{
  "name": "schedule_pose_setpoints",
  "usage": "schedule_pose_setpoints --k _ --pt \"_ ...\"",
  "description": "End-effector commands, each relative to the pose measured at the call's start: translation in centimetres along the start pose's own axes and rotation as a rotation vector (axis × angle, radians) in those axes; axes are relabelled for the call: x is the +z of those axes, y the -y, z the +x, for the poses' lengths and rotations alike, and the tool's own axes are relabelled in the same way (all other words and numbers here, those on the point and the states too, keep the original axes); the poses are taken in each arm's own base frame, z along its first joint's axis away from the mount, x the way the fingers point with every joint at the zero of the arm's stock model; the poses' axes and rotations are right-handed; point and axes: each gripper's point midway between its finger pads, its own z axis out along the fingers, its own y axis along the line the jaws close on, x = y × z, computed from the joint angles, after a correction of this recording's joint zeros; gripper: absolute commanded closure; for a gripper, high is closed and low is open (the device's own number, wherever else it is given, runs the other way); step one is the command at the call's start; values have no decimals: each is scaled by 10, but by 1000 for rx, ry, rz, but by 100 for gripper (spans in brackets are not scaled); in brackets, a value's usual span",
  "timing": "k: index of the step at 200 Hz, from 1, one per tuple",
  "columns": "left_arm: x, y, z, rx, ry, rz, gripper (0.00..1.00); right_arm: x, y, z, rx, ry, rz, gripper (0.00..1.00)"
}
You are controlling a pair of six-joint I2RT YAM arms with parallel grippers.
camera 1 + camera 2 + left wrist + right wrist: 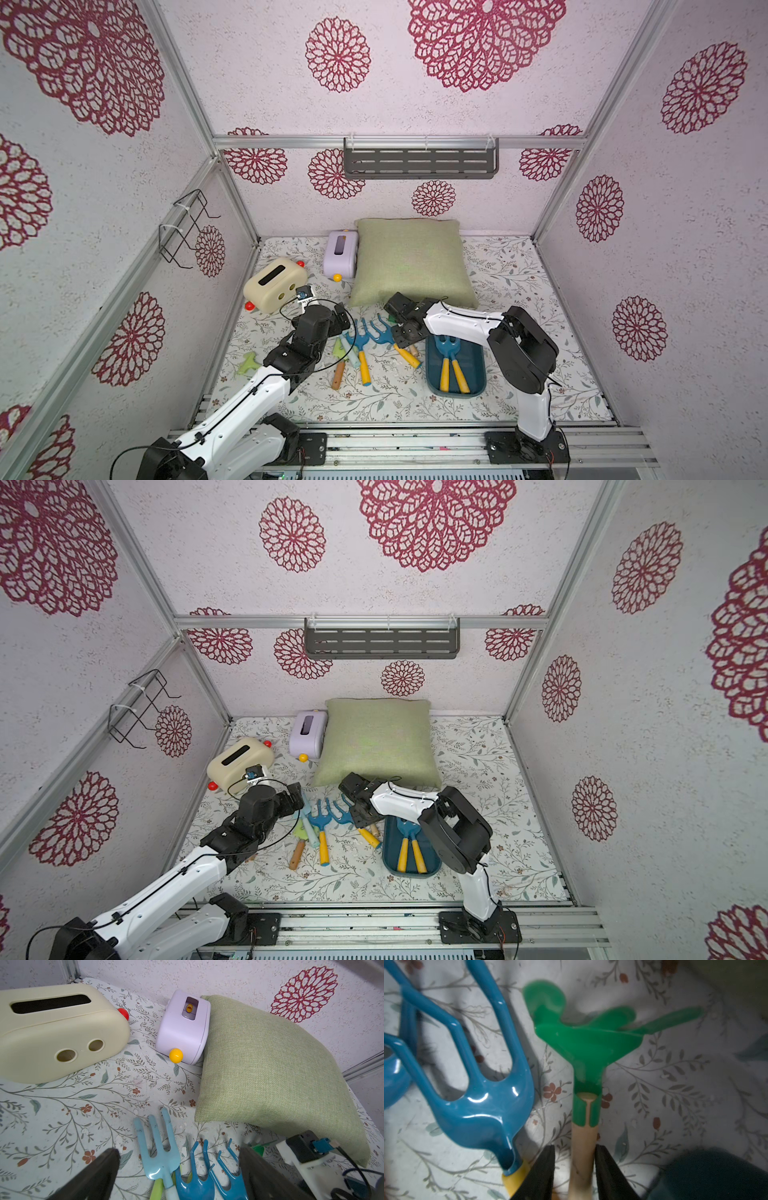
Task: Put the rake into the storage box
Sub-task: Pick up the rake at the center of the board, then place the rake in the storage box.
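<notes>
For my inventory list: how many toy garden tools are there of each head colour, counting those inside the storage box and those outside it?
Dark blue heads: 4
Pale blue head: 1
Bright green head: 1
Light green heads: 2, one partly behind the left arm
Total: 8
</notes>
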Motion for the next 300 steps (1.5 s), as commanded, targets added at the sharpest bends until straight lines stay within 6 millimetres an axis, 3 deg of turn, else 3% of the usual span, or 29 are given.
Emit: schedule_pose_setpoints --k 1,32,58,102,151,181,229,300 --pt "-2 -4 -6 -7 27 -10 3 -5 -1 0 -25 -4 34 63" --pt "-2 -4 -6 -7 28 -8 2 -3 -3 4 -21 -8 36 65" --pt "-2 -4 -6 -8 28 -5 2 -9 -2 4 -9 9 45 75" --pt "-5 -4 -7 -15 38 1 3 -47 -9 -10 31 128 -18 86" --pt "-12 -7 -12 -32 72 12 3 -90 -9 -12 107 248 -126 88" --pt "-14 -7 -12 -35 78 17 3 -113 9 6 165 277 -121 88" --pt "-15 -9 -13 -42 86 16 3 -128 57 59 321 265 -82 89" --pt "-16 -9 -13 -46 92 19 3 -116 111 120 537 211 -57 89"
